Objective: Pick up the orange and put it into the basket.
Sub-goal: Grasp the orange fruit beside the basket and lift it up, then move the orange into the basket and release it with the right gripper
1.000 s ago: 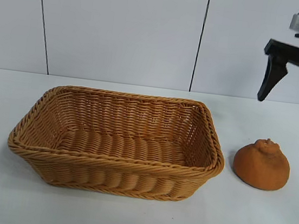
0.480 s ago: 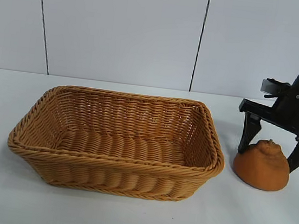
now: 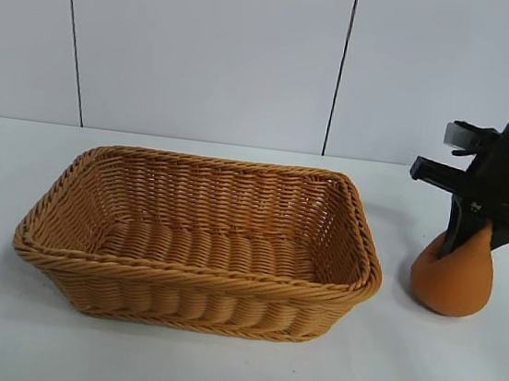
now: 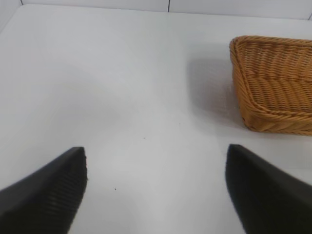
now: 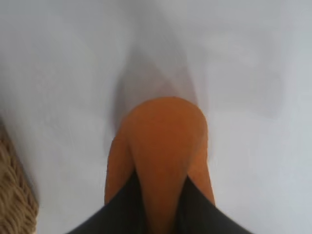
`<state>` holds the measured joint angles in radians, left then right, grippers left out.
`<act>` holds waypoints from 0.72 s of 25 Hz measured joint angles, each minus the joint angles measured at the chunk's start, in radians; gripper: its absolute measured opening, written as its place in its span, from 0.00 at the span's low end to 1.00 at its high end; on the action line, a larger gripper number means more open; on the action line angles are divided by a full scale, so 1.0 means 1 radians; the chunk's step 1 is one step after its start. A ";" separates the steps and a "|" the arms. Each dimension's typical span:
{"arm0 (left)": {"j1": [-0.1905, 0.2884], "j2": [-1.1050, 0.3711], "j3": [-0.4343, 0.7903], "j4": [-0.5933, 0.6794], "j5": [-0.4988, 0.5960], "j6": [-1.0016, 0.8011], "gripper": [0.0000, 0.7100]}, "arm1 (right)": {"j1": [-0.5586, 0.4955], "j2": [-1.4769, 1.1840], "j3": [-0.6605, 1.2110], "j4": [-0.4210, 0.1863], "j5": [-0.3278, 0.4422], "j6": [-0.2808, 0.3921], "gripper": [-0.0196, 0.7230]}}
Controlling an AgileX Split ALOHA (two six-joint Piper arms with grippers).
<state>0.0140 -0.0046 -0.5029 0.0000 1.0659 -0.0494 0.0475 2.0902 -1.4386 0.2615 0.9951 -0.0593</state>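
Right gripper (image 3: 474, 234) is down on the orange (image 3: 452, 280), fingers pinched into its top; the fruit is squeezed into a narrow peak between them. Orange sits directly under the gripper, at its 6 o'clock in the exterior view, bottom resting on the white table (image 3: 214, 371). Right wrist view agrees: orange (image 5: 163, 146) bulges up between the two dark fingers (image 5: 122, 209), clamped on both flanks.

Orange is at 3 o'clock of the basket (image 3: 192, 280), near its right rim but apart from it. Basket is upright on the table.

Left gripper (image 4: 156, 190) hovers over bare table, out of the exterior view, fingers spread wide with nothing between them. A basket corner (image 4: 273, 87) lies at its 1 o'clock, well apart.
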 joint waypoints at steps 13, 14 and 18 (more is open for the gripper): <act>0.000 0.000 0.000 0.000 0.000 0.000 0.78 | 0.000 -0.286 -0.082 0.015 0.031 -0.009 0.08; 0.000 0.000 0.000 0.000 -0.001 0.000 0.78 | 0.000 -0.295 -0.085 0.029 0.037 -0.009 0.08; 0.000 0.000 0.000 0.000 -0.003 0.000 0.78 | 0.037 -0.305 -0.088 0.051 0.045 -0.009 0.08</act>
<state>0.0140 -0.0046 -0.5029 0.0000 1.0631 -0.0494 0.0844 1.7854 -1.5262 0.3125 1.0405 -0.0681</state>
